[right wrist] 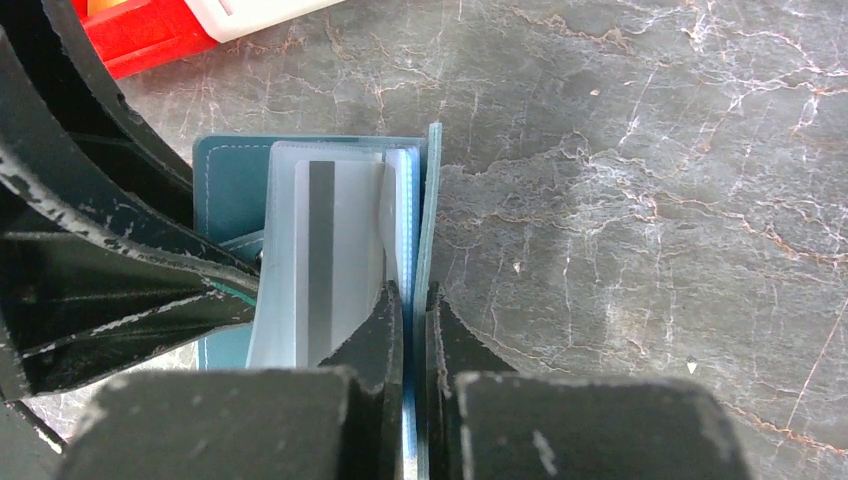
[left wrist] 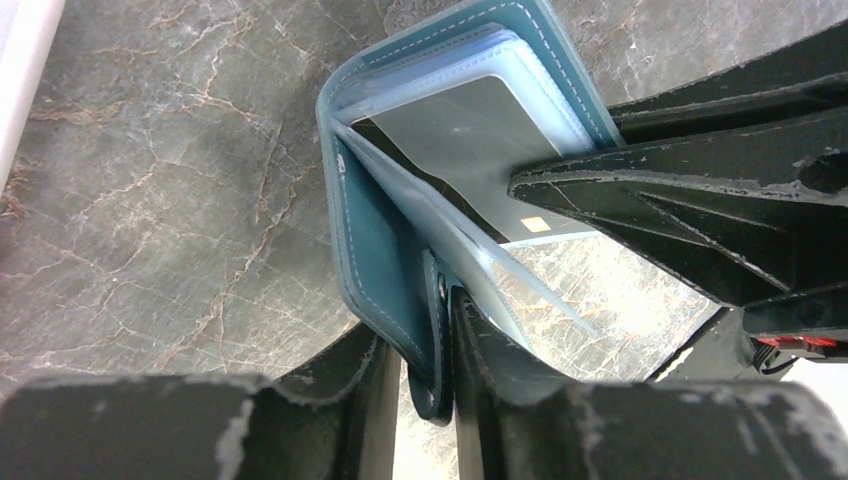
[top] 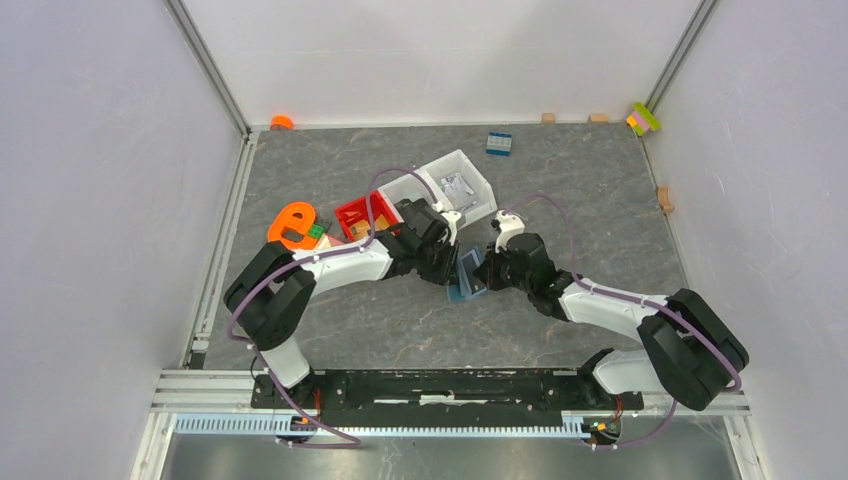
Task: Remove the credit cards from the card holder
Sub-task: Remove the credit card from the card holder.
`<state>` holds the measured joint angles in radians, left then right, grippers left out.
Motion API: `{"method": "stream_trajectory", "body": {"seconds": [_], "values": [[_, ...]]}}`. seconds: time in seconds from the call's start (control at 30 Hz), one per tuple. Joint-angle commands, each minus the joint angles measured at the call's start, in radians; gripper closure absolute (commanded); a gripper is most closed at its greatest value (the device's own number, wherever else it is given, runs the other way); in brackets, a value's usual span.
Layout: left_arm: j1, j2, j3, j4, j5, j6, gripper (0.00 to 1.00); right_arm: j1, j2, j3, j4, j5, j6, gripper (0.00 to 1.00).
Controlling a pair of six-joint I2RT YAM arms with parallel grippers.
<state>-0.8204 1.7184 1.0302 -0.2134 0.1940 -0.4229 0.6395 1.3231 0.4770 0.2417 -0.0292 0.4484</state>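
Grey marble table (top: 600,180); left gripper (left wrist: 418,350) pinches holder (left wrist: 375,250) flap, right gripper (right wrist: 412,315) pinches opposite cover; sleeved card (right wrist: 325,250) between them.

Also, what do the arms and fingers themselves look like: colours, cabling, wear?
Left arm and right arm: white links between bulky black joint housings, with a thin lilac cable looping along each. Fingers: matte black plastic, wedge-shaped with ribbed sides, edges scuffed whitish.
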Motion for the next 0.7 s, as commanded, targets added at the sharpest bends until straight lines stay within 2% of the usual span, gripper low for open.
{"method": "stream_trajectory", "body": {"seconds": [0.0, 0.17, 0.27, 0.4, 0.47, 0.53, 0.57, 0.67], "values": [[0.0, -0.058, -0.019, 0.061, 0.031, 0.005, 0.67, -0.002, -0.001, 0.025, 0.004, 0.014, -0.006, 1.0], [0.004, -0.073, -0.03, 0.081, 0.047, -0.003, 0.64, -0.001, -0.012, 0.018, 0.004, 0.022, 0.003, 1.0], [0.009, -0.107, -0.06, 0.118, 0.053, -0.013, 0.55, -0.002, -0.022, 0.009, 0.011, 0.023, 0.009, 1.0], [0.016, -0.146, -0.091, 0.149, 0.048, -0.02, 0.49, -0.002, -0.019, 0.009, 0.011, 0.023, 0.016, 1.0], [0.018, -0.158, -0.107, 0.166, 0.044, -0.024, 0.41, -0.002, -0.015, 0.005, 0.02, 0.022, 0.025, 1.0], [0.023, -0.167, -0.118, 0.174, 0.031, -0.032, 0.26, -0.002, -0.015, 0.003, 0.027, 0.019, 0.029, 1.0], [0.025, -0.169, -0.123, 0.18, 0.036, -0.034, 0.21, -0.003, -0.015, 0.002, 0.028, 0.017, 0.029, 1.0], [0.029, -0.158, -0.124, 0.192, 0.062, -0.039, 0.13, -0.003, -0.017, -0.001, 0.032, 0.013, 0.031, 1.0]]}}
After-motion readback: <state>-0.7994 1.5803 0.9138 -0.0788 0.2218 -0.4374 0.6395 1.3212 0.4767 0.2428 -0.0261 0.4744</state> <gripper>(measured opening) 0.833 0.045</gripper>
